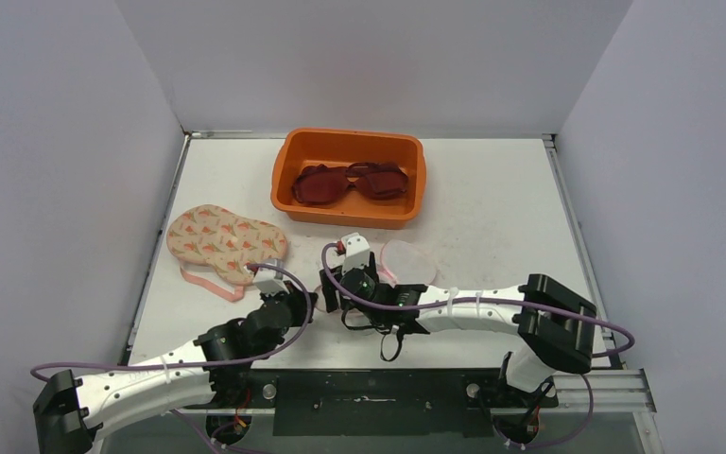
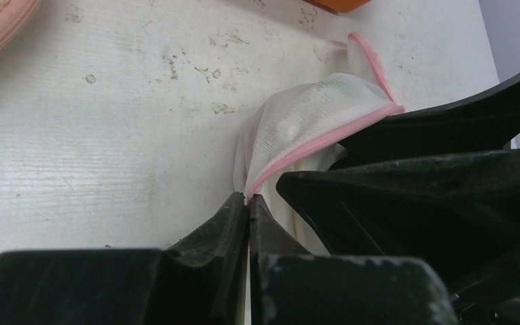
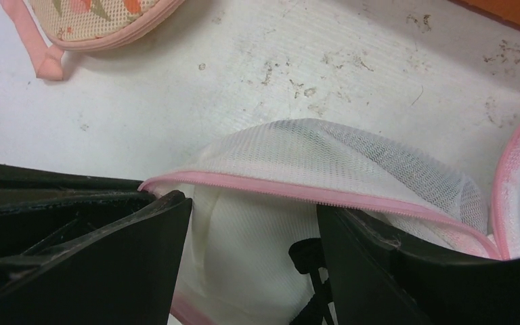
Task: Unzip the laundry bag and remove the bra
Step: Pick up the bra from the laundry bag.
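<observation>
Tension on the bag's mouth is the thing to care for at this step. The laundry bag point(image 1: 406, 257), a white mesh pouch with a pink zipper edge point(image 3: 277, 186), lies in the lower middle of the top view, between the two arms. The left gripper point(image 2: 249, 203) is closed tight on that pink edge, at the lower centre of its own view, and lifts it so the mesh stands up. The right gripper point(image 3: 252, 203) has its jaws wide apart and holds nothing. They stand at the mouth of the bag, one at each side of the white cloth under the raised edge. The zipper looks already open here, so I judge the step to be reaching inside. Whether a bra is in the bag I cannot tell for sure, but smooth white cloth, likely a bra, shows there. A flowered bra point(image 1: 225, 241) lies on the table point(image 1: 492, 218) at the left of the top view, outside the bag, and a dark red bra point(image 1: 354, 182) lies in the orange tub point(image 1: 340, 216) at the upper centre. To do it well, the left side should hold the edge high and firm, without dragging the bag, while the right goes low under the edge and closes only on a garment. If mesh is caught too, the whole bag will probably rise.
</observation>
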You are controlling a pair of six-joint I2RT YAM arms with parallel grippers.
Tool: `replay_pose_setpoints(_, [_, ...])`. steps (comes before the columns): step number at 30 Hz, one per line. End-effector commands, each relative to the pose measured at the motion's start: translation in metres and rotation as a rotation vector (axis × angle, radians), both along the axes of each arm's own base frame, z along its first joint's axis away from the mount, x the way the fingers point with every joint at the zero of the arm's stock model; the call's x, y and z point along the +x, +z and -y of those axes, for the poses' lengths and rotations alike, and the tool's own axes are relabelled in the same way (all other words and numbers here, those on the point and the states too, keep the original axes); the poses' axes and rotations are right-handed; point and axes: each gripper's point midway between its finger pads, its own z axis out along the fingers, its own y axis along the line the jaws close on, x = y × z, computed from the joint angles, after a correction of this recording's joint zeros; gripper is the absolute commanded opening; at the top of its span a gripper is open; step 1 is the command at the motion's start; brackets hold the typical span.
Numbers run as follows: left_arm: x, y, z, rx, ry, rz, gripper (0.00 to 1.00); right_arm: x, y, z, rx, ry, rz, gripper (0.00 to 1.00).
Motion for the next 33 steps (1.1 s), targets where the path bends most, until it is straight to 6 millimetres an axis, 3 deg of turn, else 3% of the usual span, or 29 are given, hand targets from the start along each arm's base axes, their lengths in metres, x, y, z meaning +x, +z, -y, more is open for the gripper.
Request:
replay_pose_setpoints(1, [0.003,0.006,0.002,-0.033,0.004,0.018,0.00,0.009,0.016,-0.011,0.028,-0.046,0.031,0.69])
replay_pose_setpoints(12, [0.001,0.004,0.002,-0.058,0.004,0.015,0.00,0.007,-0.008,-0.011,-0.052,-0.057,0.004,0.67])
replay_pose_setpoints(15, [0.001,0.005,0.002,-0.059,0.004,0.018,0.00,0.009,-0.008,-0.008,-0.059,-0.068,0.009,0.57])
replay_pose_setpoints(23, [0.002,0.006,0.000,-0.064,0.013,0.025,0.00,0.005,0.004,0.012,-0.075,-0.084,0.020,0.16])
replay_pose_setpoints(27, [0.003,0.007,0.001,-0.065,0.013,0.030,0.00,0.000,0.013,0.025,-0.066,-0.080,0.026,0.06])
replay_pose_setpoints(33, [0.005,0.006,0.005,-0.055,0.004,0.026,0.00,-0.007,0.026,0.042,-0.007,-0.039,0.034,0.05])
